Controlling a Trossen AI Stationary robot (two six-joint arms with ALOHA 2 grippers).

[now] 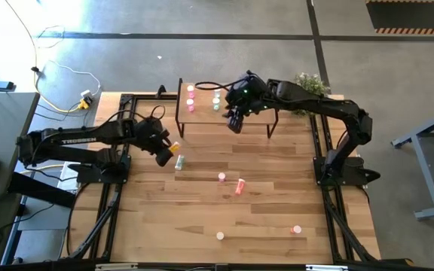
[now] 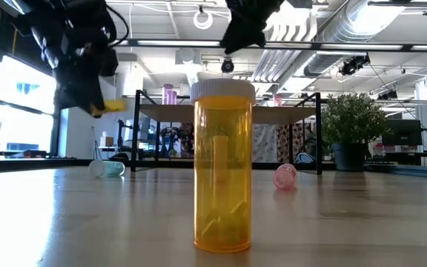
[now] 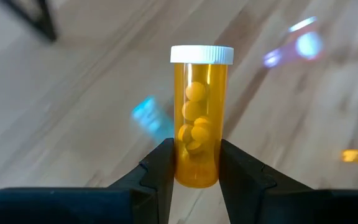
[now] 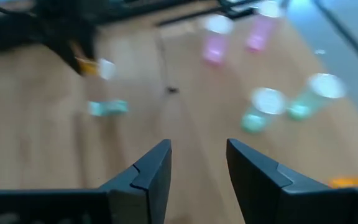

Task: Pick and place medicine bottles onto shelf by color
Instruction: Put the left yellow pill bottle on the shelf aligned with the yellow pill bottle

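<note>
My left gripper (image 1: pixel 166 153) is shut on an orange medicine bottle (image 3: pixel 201 118) with a white cap, above the table's left part. My right gripper (image 4: pixel 197 152) hangs open above the near edge of the shelf (image 1: pixel 241 105), with nothing between its fingers. Pink bottles (image 1: pixel 191 98) and pale green ones (image 1: pixel 217 99) stand on the shelf board. A green bottle (image 1: pixel 178 162) and a red-pink one (image 1: pixel 239 186) lie on their sides on the tabletop. A pink one (image 1: pixel 221 177) is beside them. My left gripper pinches the orange bottle's lower body (image 3: pixel 197 171) between its two fingers, one finger (image 3: pixel 160 168) on each side, near the bottle's bottom end. The fingers slant down from the table's left side. The bottle is lifted clear of the table, its white cap (image 3: pixel 202 55) pointing away from the gripper.
Another orange bottle (image 2: pixel 223 167) stands upright near the table's front edge, close to the low camera. One more small bottle (image 1: pixel 296 229) stands at the near right. A potted plant (image 1: pixel 309 83) stands to the right of the shelf's right end. Bare wood lies between the loose bottles.
</note>
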